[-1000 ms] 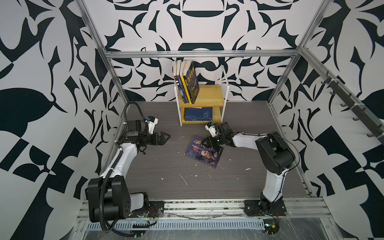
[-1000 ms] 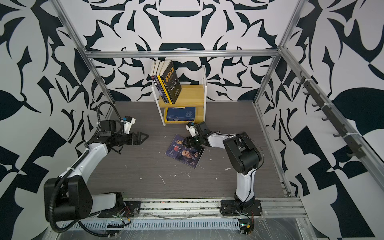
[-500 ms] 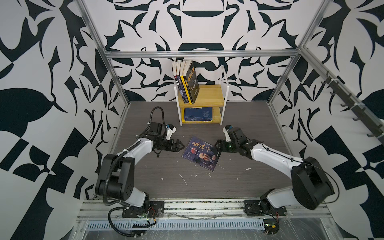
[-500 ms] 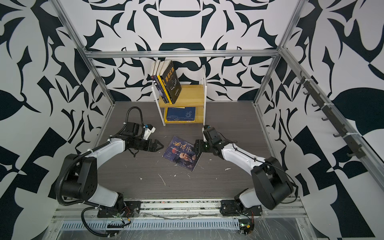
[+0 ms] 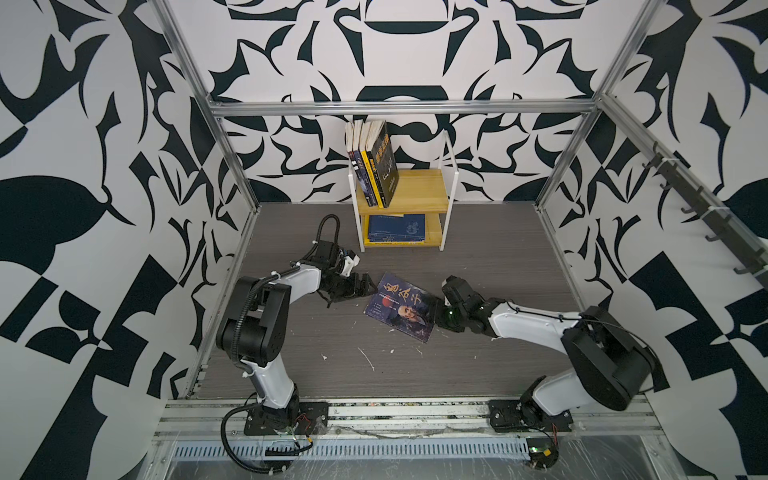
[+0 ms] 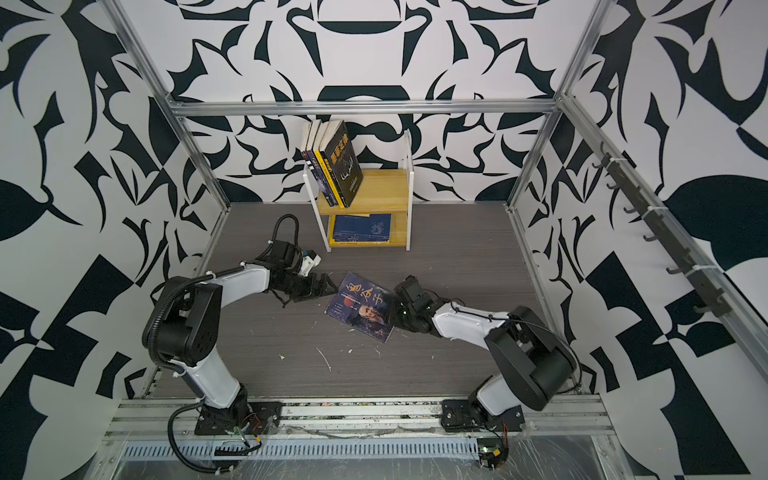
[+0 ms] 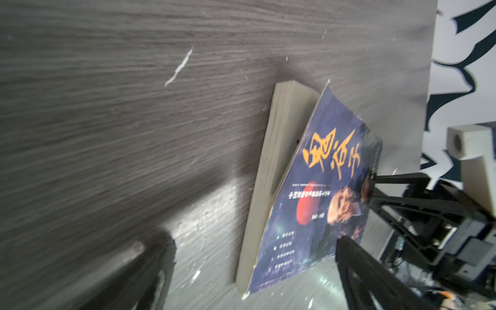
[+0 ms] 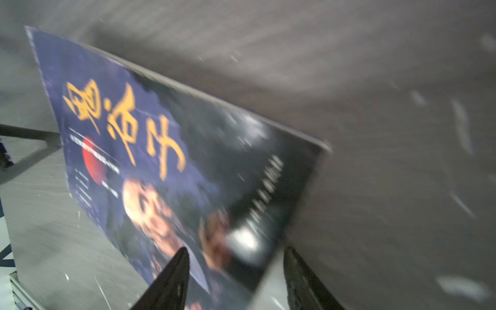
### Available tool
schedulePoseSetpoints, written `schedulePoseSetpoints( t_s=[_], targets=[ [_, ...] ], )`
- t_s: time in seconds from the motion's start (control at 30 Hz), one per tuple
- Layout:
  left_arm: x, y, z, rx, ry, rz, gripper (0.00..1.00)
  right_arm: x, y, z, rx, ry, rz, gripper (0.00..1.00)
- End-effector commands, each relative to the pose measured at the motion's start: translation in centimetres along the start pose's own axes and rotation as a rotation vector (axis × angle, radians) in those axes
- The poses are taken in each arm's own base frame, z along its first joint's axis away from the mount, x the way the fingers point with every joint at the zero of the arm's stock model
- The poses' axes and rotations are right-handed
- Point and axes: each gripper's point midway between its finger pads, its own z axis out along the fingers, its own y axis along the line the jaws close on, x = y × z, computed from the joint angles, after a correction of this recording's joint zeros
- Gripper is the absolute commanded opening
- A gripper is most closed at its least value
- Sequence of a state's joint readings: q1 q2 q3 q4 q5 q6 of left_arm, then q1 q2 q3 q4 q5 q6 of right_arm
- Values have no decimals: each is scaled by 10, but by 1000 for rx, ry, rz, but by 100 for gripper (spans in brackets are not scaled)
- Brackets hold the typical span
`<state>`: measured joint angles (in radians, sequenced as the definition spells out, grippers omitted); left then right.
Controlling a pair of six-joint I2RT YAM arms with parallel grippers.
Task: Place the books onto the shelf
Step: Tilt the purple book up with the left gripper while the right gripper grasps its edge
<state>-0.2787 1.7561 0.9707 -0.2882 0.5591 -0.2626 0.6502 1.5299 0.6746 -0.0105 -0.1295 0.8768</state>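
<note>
A: Book count on the table?

B: One. The purple book lies face up mid-table, nearer than the shelf and well apart from it, its cover curling off the pages.

A: And shelved?

B: Several upright books lean at the left of the top board; flat books lie on the lower one.

A: Grippers?

B: The right gripper straddles the book's right edge, but I cannot tell whether it pinches. The left gripper gapes wide just beside the far-left corner, holding nothing. I'd judge this the last book.
</note>
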Motion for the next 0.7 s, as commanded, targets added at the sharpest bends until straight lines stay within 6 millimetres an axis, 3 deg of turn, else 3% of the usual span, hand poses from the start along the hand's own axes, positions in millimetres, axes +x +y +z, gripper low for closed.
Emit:
schedulePoseSetpoints(
  t_s=[0.0,0.13,0.23,0.37,0.47,0.67],
  targets=[
    [2,-4,9,28,30,-80,92,-3,11,18,-14,32,-9,57],
    [8,-13,12,39,67,-99,86,-3,24,34,-47,68,-7,53],
    [4,-26,3,61,48,-108,74,1,33,41,-61,92,-22,52],
    [-2,-37,-13,57,16,-103,62,5,30,45,-46,113,-33,52],
    [-7,-45,-24,66,-6,-115,47,4,28,45,-21,121,-61,52],
    [-9,-57,-32,123,-28,-128,25,-1,27,40,-3,99,-98,53]
  ],
)
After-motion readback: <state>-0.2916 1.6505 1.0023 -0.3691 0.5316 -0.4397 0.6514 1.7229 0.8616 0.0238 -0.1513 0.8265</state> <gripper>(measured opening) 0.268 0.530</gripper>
